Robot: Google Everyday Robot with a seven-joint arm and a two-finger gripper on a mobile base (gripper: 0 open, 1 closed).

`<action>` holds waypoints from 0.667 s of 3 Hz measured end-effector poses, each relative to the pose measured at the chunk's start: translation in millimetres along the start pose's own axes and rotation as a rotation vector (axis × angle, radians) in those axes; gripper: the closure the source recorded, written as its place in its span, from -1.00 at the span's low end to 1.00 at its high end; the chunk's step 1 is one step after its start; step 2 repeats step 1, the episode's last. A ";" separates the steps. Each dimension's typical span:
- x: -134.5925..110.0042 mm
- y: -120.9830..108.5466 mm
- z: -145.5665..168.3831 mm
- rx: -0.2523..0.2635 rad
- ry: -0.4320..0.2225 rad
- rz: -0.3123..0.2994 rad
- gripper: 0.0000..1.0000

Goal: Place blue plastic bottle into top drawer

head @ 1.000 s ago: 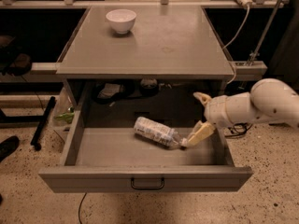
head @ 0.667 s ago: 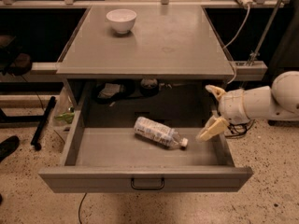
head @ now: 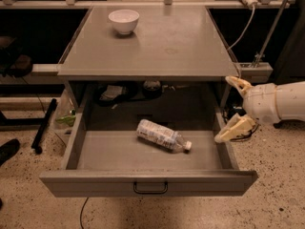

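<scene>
Small blue plastic bottle (head: 161, 135), clear with a white-and-blue label and a white cap: lying on its side inside the wide grey top drawer (head: 95, 182), near the middle of the frame. Cap end pointing to the lower right. Flat on the drawer floor, away from all four walls. Drawer pulled far out, with a small dark loop handle (head: 150, 188) at the centre of its front. White-and-cream robot hand (head: 224, 109) at the right of the frame, just past the drawer's right wall. Two cream fingers (head: 234, 129) spread wide, well apart from the bottle. Up in the upper left, a round white bowl (head: 124, 21) standing on the flat grey tabletop (head: 157, 42).
</scene>
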State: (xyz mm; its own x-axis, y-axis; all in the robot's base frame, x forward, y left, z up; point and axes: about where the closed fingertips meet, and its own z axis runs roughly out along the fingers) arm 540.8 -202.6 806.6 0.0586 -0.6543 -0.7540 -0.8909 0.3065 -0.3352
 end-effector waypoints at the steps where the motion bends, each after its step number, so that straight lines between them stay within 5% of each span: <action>1: 0.4 0.1 -0.9 0.001 0.000 0.000 -1.00; 2: 0.4 0.1 -0.9 0.001 0.000 0.000 -1.00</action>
